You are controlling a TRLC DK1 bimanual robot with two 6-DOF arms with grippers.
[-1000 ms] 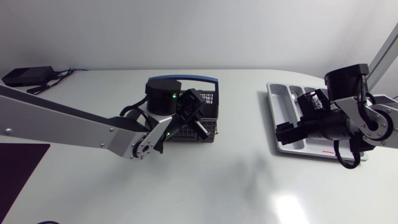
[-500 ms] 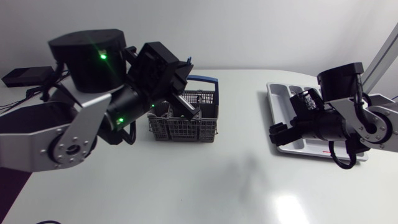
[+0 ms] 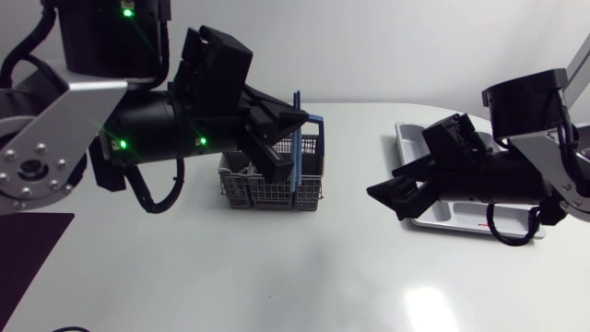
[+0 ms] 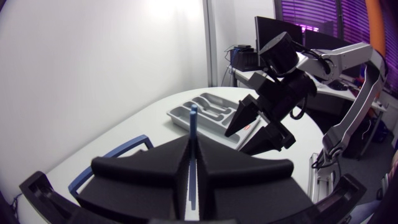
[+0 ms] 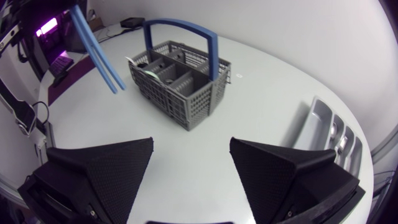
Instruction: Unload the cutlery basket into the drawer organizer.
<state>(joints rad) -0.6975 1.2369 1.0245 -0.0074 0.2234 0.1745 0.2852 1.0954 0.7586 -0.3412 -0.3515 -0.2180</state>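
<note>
**Blue utensil lifted out of the basket**

Since a second ago, our left gripper (image 3: 282, 140) had come up from inside the cutlery basket (image 3: 273, 187) to a place above it, and it had brought a long, thin blue utensil (image 3: 296, 138) with it. Over the same second our right gripper (image 3: 391, 186) had swung away from the drawer organizer (image 3: 416, 148) toward the middle of the table (image 3: 277, 272).

Our left jaws were pressed together on the blue utensil, pinching it from both sides. In the left wrist view it stood out ahead of the fingertips as a narrow strip. In the head view it hung nearly upright over the basket's right end, beside the blue handle. The right wrist view showed its lower end in the air and free of the basket (which kind of utensil it was, we could not tell).

Our right jaws were spread wide with nothing between them. That gripper hovered between the basket and the organizer, closer to the organizer's near edge.

The grey basket stood on the table, well apart from the grey organizer at the right.
</note>
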